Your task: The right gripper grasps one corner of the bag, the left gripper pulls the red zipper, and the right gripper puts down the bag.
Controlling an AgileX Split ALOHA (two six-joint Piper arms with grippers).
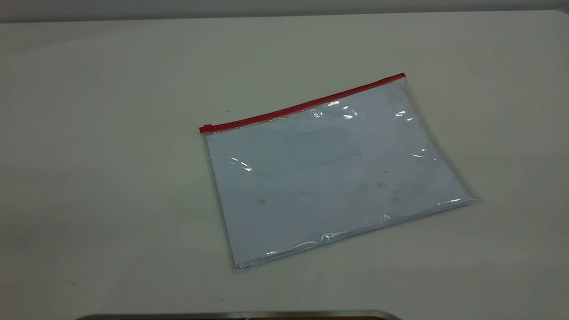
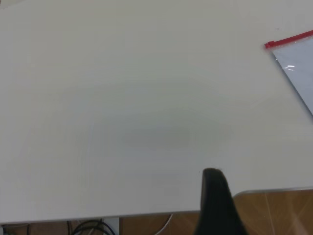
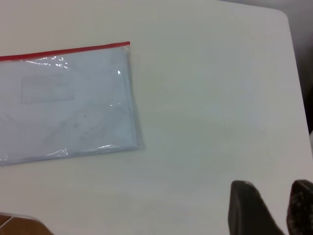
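Note:
The bag lies flat on the white table, clear plastic with white sheets and a faint label patch inside. The red zipper runs along its far long edge, with the slider tab at the left end. Neither gripper shows in the exterior view. The left wrist view shows my left gripper as a single black tip over the table's edge, far from the bag's zipper corner. My right gripper is open and empty above bare table, well away from the bag and its zipper end.
A metal strip lies along the table's front edge. Brown floor shows past the table edge in the left wrist view. The table's rounded corner is well away from the right gripper.

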